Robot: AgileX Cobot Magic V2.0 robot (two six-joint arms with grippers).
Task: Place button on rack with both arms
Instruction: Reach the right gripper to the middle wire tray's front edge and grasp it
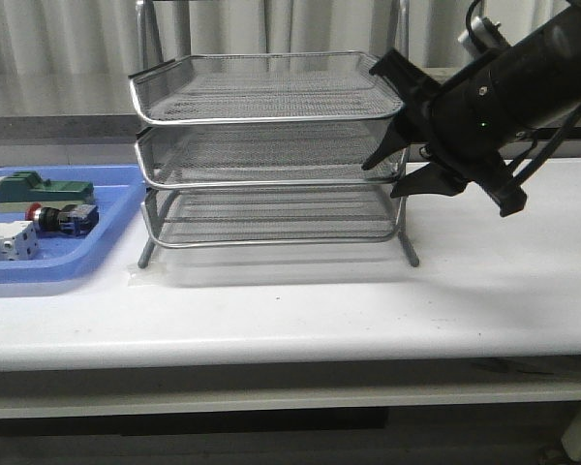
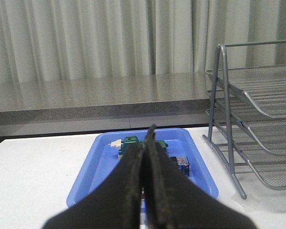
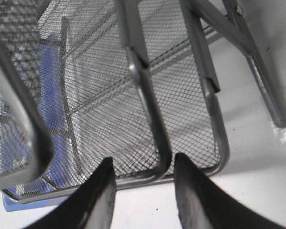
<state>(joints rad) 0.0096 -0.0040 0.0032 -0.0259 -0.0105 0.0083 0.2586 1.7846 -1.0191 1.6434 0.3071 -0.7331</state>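
The rack (image 1: 271, 145) stands in the upper middle of the front view, 3 wire-mesh tiers on a chrome frame, and no item shows in any tier. At the left edge of that view lies a blue tray (image 1: 111, 208) on the white table (image 1: 368, 300). Inside it, the button (image 1: 63, 218) lies on its side near the tray's middle, red cap toward the left and blue block toward the right. Above it in the frame sits a green-topped block (image 1: 39, 186), and at the lower left of the tray a white boxy block (image 1: 8, 242).

The right gripper (image 1: 382, 176) hangs at the rack's right end, in the upper right of the front view, its black fingers (image 3: 97, 195) part open with the middle tier's rim between their tips. In the right wrist view the rim of the middle tier sits just at the gap between the fingertips; whether it touches them cannot be told.

The left gripper (image 2: 146, 143) shows only in the left wrist view, at the bottom centre, its fingers pressed together and holding nothing, aimed toward the blue tray (image 2: 100, 167).
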